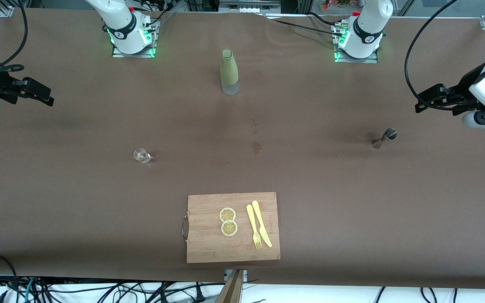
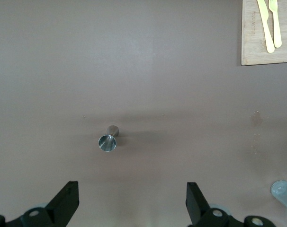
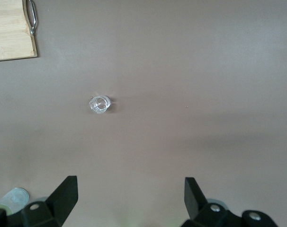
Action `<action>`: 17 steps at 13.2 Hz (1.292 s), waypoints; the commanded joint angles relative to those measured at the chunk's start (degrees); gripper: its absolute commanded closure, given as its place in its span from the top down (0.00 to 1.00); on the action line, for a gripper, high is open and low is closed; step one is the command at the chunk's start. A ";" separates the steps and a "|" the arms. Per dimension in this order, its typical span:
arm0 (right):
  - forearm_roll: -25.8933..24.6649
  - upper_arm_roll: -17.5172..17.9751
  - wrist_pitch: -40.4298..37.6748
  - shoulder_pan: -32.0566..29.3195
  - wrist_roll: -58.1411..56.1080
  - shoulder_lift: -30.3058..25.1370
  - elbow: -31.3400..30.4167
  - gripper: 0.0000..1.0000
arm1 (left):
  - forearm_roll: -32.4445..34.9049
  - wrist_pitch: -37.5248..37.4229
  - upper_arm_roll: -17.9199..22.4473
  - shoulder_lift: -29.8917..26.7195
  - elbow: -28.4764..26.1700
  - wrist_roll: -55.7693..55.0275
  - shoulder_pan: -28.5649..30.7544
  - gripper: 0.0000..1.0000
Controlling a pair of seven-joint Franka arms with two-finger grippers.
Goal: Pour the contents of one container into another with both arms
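Note:
A small steel jigger stands on the brown table toward the left arm's end; the left wrist view shows its open mouth. A small clear glass sits toward the right arm's end and also shows in the right wrist view. A bottle in a green sleeve stands upright between the two arm bases. My left gripper hovers open over the table's end beside the jigger, its fingers wide apart and empty. My right gripper hangs open over the other end, fingers empty.
A wooden cutting board lies near the front edge with two lemon slices, a yellow knife and a fork. A wet stain marks the cloth mid-table. Cables trail along the table's edges.

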 commanded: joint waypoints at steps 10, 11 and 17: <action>0.14 -0.90 -2.02 -1.31 -7.10 4.82 1.88 1.00 | -0.42 -0.70 0.04 1.76 1.63 1.37 0.97 1.00; 0.14 -0.90 -2.02 -2.10 -10.26 4.99 1.79 1.00 | -0.42 -1.05 0.13 1.85 1.10 4.16 1.15 1.00; 5.39 -0.90 -1.93 -7.90 -32.31 7.89 1.53 1.00 | -12.26 -1.93 16.01 6.24 -2.94 34.80 1.59 1.00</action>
